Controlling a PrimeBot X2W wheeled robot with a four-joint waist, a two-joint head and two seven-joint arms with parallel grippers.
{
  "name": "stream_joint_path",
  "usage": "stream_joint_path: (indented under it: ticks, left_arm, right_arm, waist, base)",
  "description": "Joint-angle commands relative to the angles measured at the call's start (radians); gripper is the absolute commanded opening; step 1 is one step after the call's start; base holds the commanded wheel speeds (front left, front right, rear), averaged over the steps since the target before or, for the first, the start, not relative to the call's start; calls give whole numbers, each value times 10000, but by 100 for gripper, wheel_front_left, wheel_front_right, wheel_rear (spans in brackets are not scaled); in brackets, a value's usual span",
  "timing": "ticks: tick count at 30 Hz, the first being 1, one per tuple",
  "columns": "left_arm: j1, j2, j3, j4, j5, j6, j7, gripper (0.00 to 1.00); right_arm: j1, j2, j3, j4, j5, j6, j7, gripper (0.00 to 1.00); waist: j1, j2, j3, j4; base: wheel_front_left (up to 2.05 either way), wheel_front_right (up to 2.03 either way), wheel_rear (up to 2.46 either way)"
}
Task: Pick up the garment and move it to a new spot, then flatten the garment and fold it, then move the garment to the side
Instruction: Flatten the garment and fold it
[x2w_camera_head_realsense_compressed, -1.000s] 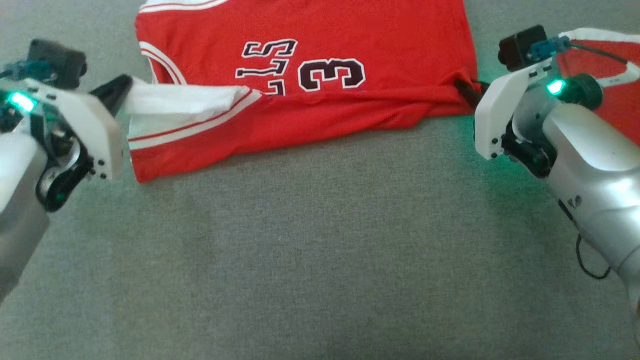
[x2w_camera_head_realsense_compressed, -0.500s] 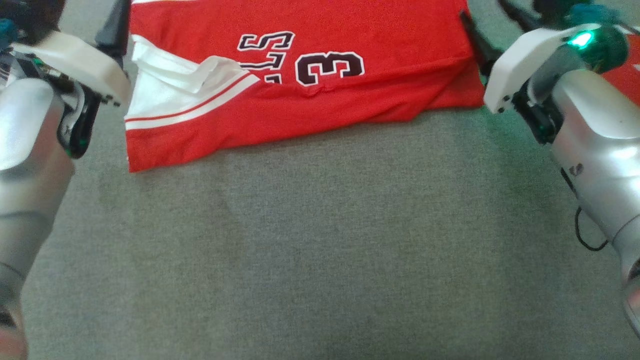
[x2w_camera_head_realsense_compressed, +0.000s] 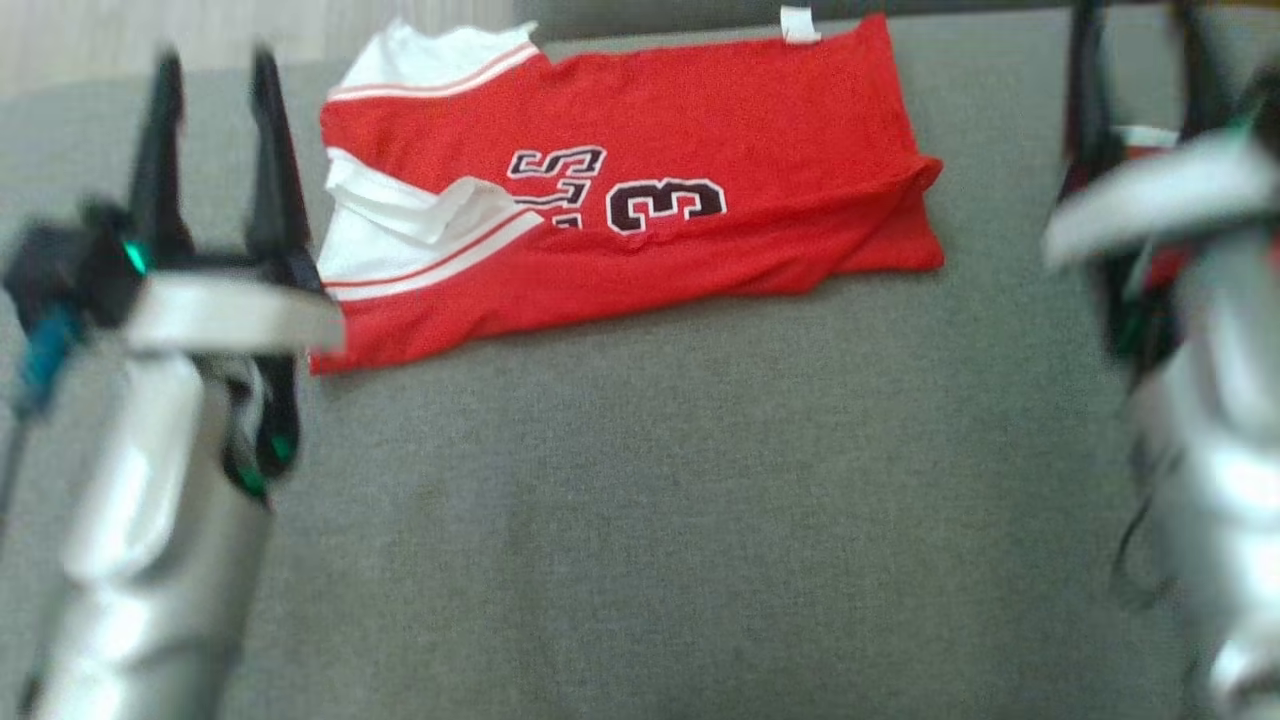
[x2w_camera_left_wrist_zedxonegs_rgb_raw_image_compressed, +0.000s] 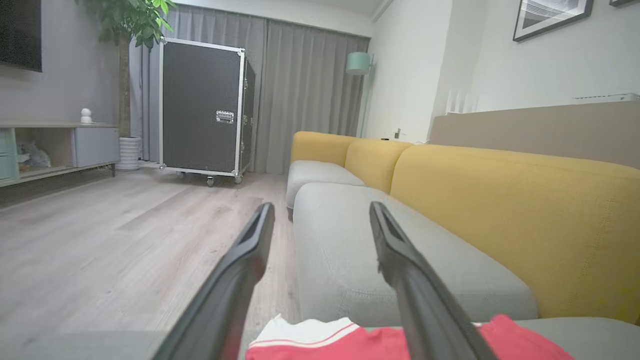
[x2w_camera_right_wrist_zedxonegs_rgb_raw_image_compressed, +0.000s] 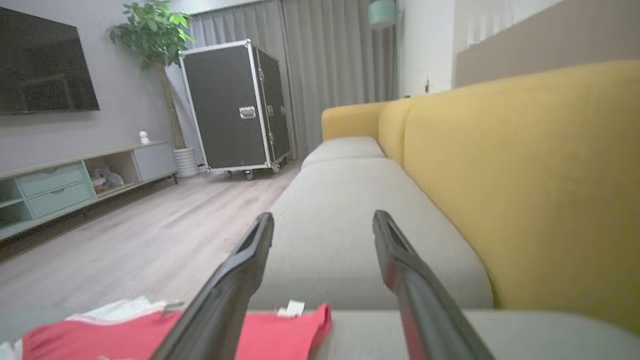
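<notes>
Jersey on grey cushion, left end effector, right end effector wide, apparently empty — wrist views add yellow backrest.

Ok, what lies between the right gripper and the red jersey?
A bare stretch of grey sofa cushion, nothing else. The head view shows it: the right gripper, fingers apart, stands to the right of the folded red jersey, not touching it.

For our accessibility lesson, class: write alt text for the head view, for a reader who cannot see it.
A folded red jersey with white trim and a dark number 3 lies on a grey cushion. The left pincer and the right pincer stand open on either side of it, fingers pointing up, holding nothing.
</notes>
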Motion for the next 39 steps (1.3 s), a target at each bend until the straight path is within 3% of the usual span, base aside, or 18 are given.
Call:
stream_joint_path:
  ticks: [1, 6, 10, 16, 22, 30, 39]
  left_arm:
    - [41, 110, 633, -580, 309, 6, -42, 100]
    - [1952, -835, 1459, -1068, 1071, -164, -42, 100]
    - [2776, -1230, 1743, -1042, 1470, -395, -42, 100]
    - [3297, -1662, 2454, -785, 1956, -760, -43, 100]
    - [2721, -1575, 2644, 693, 2290, -850, 6, 100]
    - [1363, -1063, 2856, 3545, 2317, -329, 928, 100]
    - [489, -649, 3153, 5689, 1892, -352, 1621, 100]
  right_arm:
    - [520, 550, -230, -763, -477, -7, -49, 100]
    - [2671, 1585, -1497, -2474, -1755, -7, -50, 100]
    - [3664, 1725, -1621, -3091, -2036, -7, -50, 100]
    - [4447, 1746, -1295, -3554, -1577, -7, -50, 100]
    - [4222, 1748, -855, -3761, -1530, -7, -50, 100]
    - [4003, 1749, -381, -3992, -1299, -7, -51, 100]
    - [3901, 1749, 87, -4221, -1094, -7, -51, 100]
  waist:
    - [2, 0, -327, 25]
    - [2, 0, -757, 21]
    - [2, 0, -912, 6]
    - [2, 0, -772, -149]
    - [2, 0, -301, -434]
    - [2, 0, 289, -893]
    - [2, 0, 729, -1316]
  base:
    - [0, 0, 0]
    - [0, 0, 0]
    - [0, 0, 0]
    - [0, 0, 0]
    - [0, 0, 0]
    - [0, 0, 0]
    - [0, 0, 0]
